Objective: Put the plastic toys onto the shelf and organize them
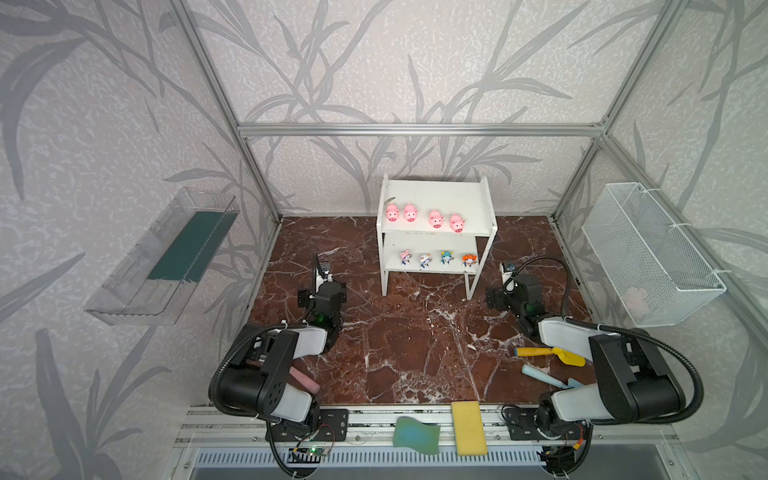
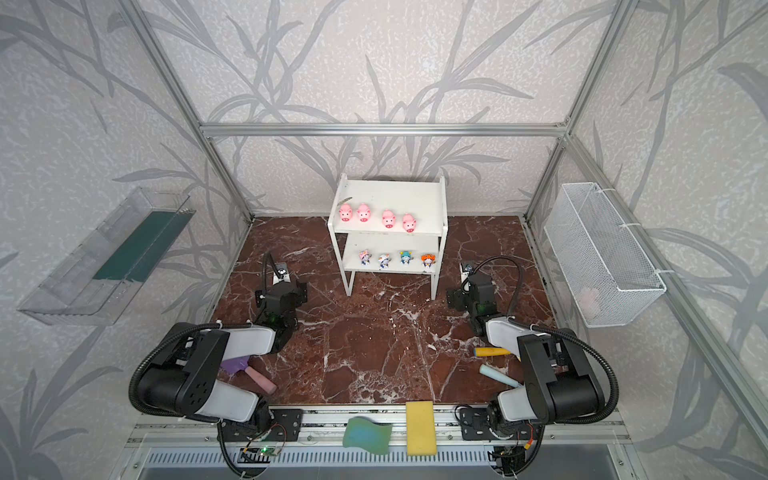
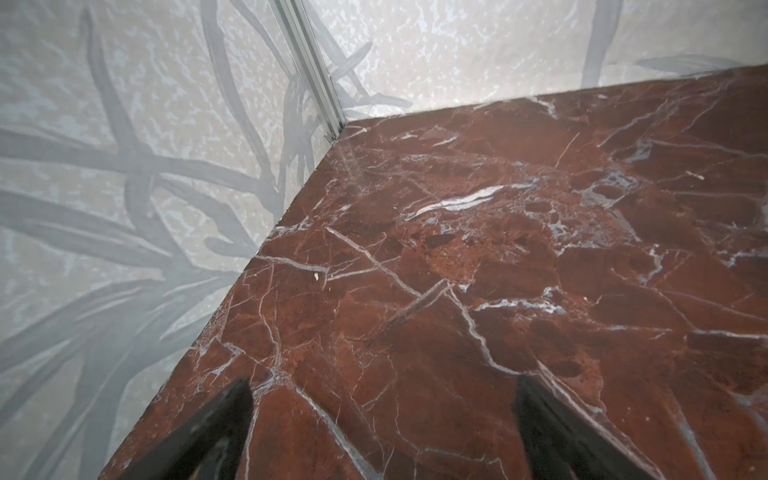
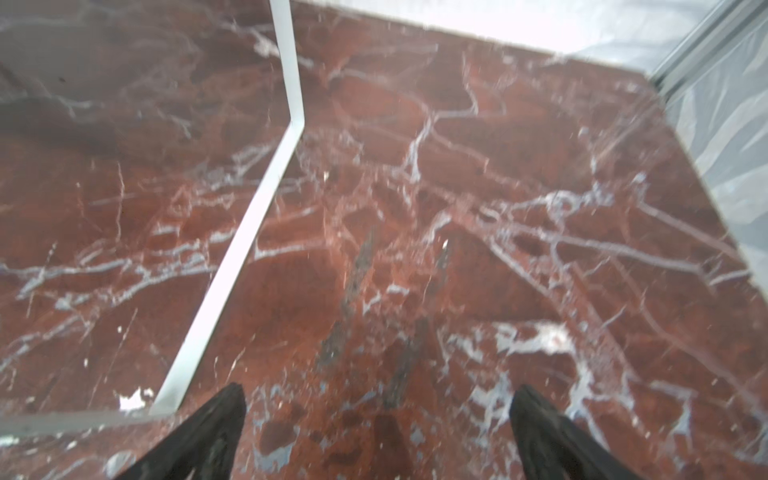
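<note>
The white two-tier shelf (image 1: 440,197) (image 2: 395,194) stands at the back middle of the marble table in both top views. Several pink pigs (image 1: 435,218) (image 2: 388,218) line its upper board. Several small cartoon figurines (image 1: 446,257) (image 2: 405,257) line the lower board. My left gripper (image 1: 322,271) (image 3: 382,382) hovers open over bare marble, left of the shelf, facing the back-left corner. Open as well, my right gripper (image 1: 509,272) (image 4: 379,387) sits just right of the shelf, beside a white shelf leg (image 4: 249,232). Neither holds anything.
A yellow shovel (image 1: 548,355) and a teal tool (image 1: 544,376) lie by the right arm, and a pink-handled tool (image 1: 305,380) by the left arm. Yellow (image 1: 468,428) and green (image 1: 415,434) sponges rest on the front rail. Wire basket (image 1: 648,253) hangs right, clear tray (image 1: 162,257) left.
</note>
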Robot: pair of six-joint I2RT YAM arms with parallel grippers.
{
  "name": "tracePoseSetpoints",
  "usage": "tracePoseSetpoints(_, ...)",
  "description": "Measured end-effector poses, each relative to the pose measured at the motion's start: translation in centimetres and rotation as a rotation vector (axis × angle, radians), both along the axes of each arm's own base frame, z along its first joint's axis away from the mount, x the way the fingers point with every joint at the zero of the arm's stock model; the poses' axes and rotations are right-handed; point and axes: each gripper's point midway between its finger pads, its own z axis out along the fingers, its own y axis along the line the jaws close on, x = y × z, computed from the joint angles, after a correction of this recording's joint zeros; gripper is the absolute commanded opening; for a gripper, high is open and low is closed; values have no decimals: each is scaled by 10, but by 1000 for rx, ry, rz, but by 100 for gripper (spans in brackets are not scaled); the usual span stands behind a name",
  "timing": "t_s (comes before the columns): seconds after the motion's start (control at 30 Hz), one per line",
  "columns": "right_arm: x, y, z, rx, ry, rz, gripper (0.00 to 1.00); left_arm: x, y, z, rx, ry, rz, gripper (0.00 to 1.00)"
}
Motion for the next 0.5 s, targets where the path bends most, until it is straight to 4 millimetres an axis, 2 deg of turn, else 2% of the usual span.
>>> tracePoseSetpoints(0.07, 4, -3, 9, -1, -71, -15, 99, 1, 6, 1, -11, -35, 12, 99)
tracePoseSetpoints(0.27, 5, -10, -10, -17, -85, -45, 99, 4, 17, 3, -43, -63, 21, 99)
tracePoseSetpoints(0.5, 8, -13, -2, -18, -118, -65, 99, 6, 33, 1, -117, -82, 44, 99)
